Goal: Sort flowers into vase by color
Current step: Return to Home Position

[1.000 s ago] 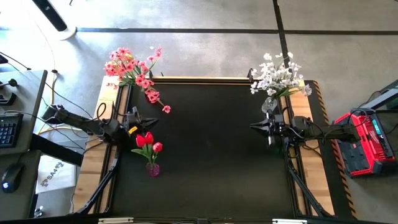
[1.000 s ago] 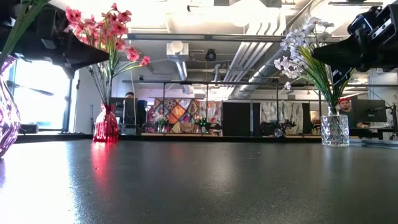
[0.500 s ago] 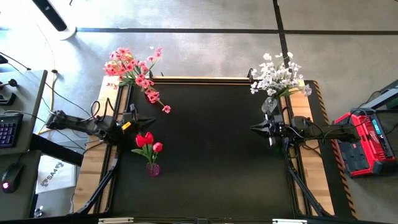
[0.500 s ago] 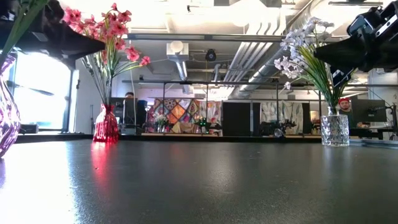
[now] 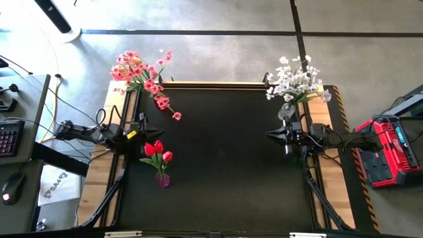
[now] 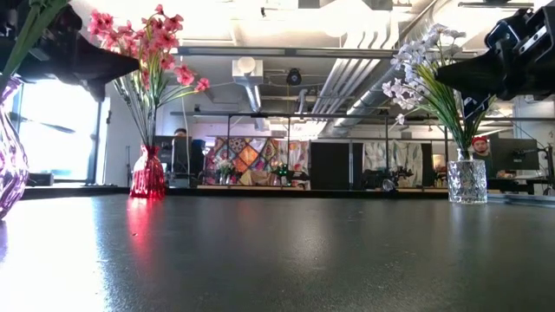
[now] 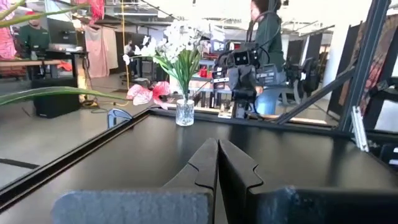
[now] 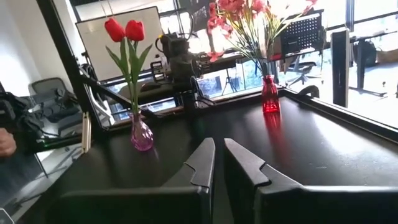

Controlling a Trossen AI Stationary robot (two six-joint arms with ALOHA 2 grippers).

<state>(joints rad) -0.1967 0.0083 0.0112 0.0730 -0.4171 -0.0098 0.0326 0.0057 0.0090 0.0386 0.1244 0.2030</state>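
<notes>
From above, you see the red flowers (image 5: 157, 151) standing in the violet vase (image 5: 162, 180), near the left gripper (image 5: 149, 129). The pink flowers (image 5: 141, 74) and white flowers (image 5: 294, 79) fill the far corners, with the right gripper (image 5: 272, 135) near the white.

In the low view, pink and white stand upright in their own vases, so sorting looks finished.

In the wrist views, both pincers are pinched narrow and empty, which suits parking.

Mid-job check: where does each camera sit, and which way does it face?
High view: overhead, looking straight down; left gripper and right gripper at opposite edges of the table.
Low view: tabletop height, level toward the room; both grippers overhead.
Left wrist view: faces white flowers and the right arm; own shut fingers.
Right wrist view: faces red flowers, pink flowers; own shut fingers.
Shared: wrist views face each other.
</notes>
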